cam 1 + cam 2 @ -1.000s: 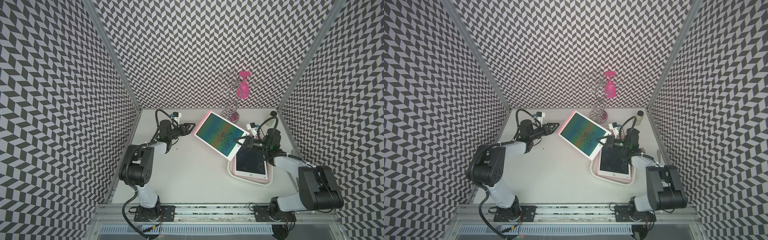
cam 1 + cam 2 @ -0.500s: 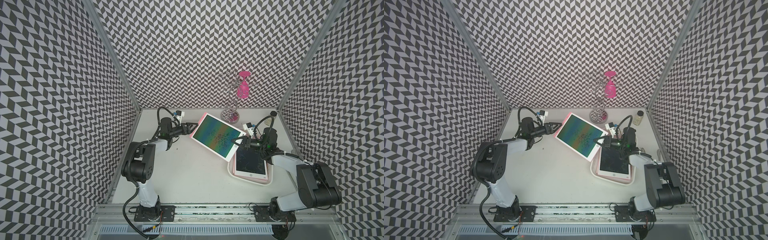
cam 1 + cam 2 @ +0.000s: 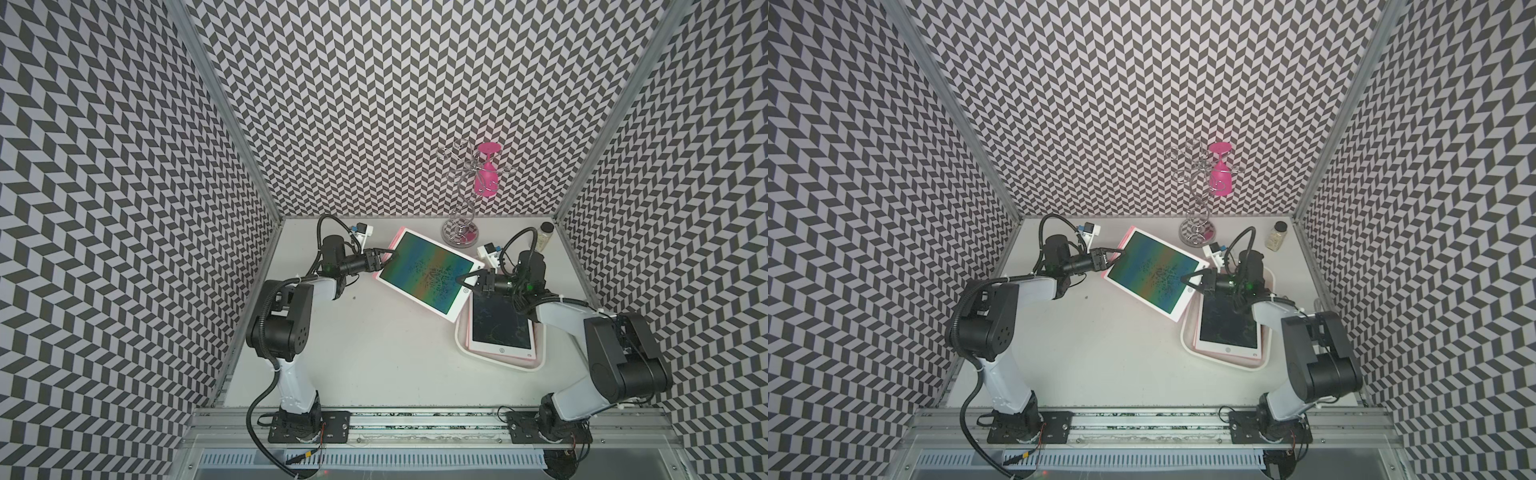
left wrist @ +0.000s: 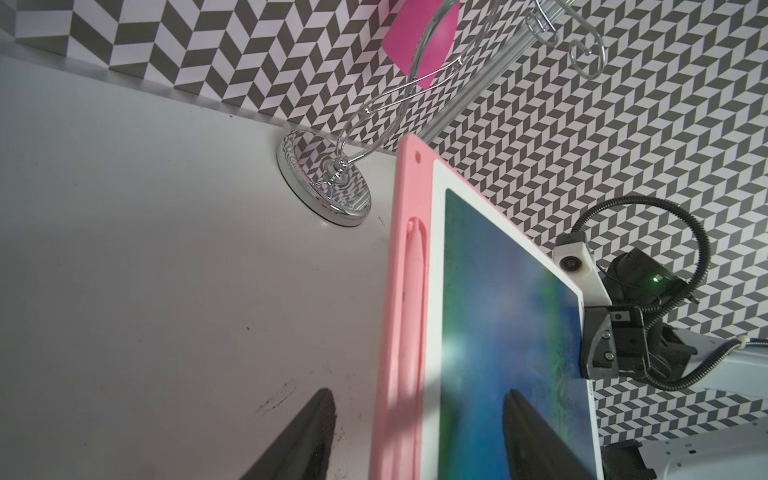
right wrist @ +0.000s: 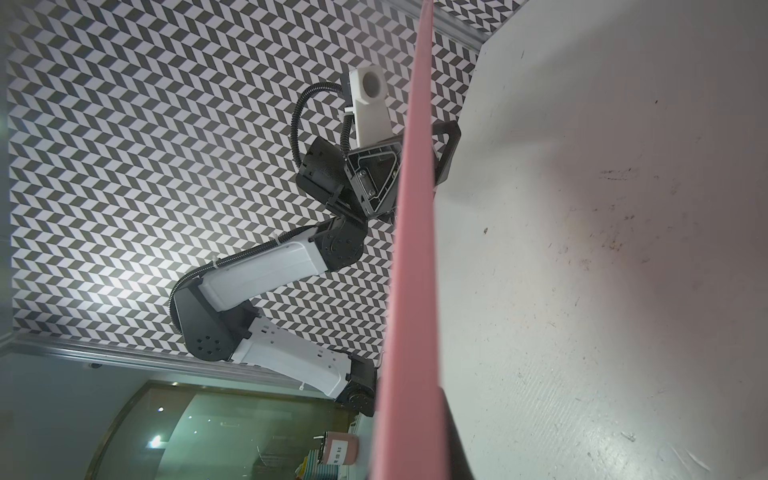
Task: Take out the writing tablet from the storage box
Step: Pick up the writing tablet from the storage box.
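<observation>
A writing tablet [image 3: 428, 272] [image 3: 1154, 274] with a rainbow screen and pink back hangs tilted above the table, left of the storage box. My right gripper [image 3: 461, 279] [image 3: 1187, 279] is shut on its right edge; the right wrist view shows the pink edge [image 5: 415, 249] running out from between the jaws. My left gripper [image 3: 388, 257] [image 4: 419, 394] is open, its fingers straddling the tablet's [image 4: 498, 311] left edge with gaps on both sides. The white storage box [image 3: 507, 365] [image 3: 1225, 365] lies at the right with another dark-screened tablet [image 3: 500, 322] flat inside it.
A chrome glass stand [image 3: 461, 237] with a pink glass [image 3: 486, 176] hanging on it stands at the back, close behind the lifted tablet. A small jar [image 3: 544, 235] sits in the back right corner. Patterned walls close in three sides.
The right gripper has carried the tablet leftward. The left gripper has moved right from beside the tablet until its jaws straddle the tablet's left edge.
</observation>
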Robot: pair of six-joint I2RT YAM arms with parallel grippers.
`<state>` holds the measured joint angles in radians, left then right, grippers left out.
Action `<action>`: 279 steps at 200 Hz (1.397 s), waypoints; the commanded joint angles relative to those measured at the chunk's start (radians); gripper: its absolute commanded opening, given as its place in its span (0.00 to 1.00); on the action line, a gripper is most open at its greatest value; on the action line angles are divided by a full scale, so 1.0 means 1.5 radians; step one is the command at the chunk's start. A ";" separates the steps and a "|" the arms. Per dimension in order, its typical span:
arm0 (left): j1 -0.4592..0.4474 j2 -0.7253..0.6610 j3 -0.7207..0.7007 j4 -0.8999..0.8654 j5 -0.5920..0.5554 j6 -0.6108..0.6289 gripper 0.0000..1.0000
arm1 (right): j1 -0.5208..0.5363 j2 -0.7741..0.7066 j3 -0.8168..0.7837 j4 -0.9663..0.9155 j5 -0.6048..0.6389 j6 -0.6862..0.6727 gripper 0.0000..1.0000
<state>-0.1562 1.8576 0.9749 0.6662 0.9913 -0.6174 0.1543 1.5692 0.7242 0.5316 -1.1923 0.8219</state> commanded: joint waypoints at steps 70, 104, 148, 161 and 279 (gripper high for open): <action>0.004 0.048 0.001 0.166 0.089 -0.109 0.24 | 0.003 0.075 0.056 0.097 -0.039 0.021 0.13; 0.005 0.063 0.010 0.169 0.119 -0.126 0.09 | 0.003 0.095 0.073 0.096 -0.038 0.019 0.22; 0.006 0.082 0.011 0.191 0.125 -0.153 0.00 | 0.000 0.113 0.102 0.040 -0.013 -0.013 0.38; 0.008 0.079 0.011 0.183 0.120 -0.155 0.00 | -0.004 0.115 0.110 0.010 0.004 -0.033 0.42; 0.066 0.112 -0.085 0.654 0.038 -0.602 0.00 | -0.088 0.096 0.060 0.000 0.110 -0.043 0.55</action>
<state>-0.0875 1.9610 0.8642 1.2552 1.0916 -1.2293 0.0372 1.7424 0.8330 0.5014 -1.0599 0.7822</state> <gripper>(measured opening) 0.070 0.544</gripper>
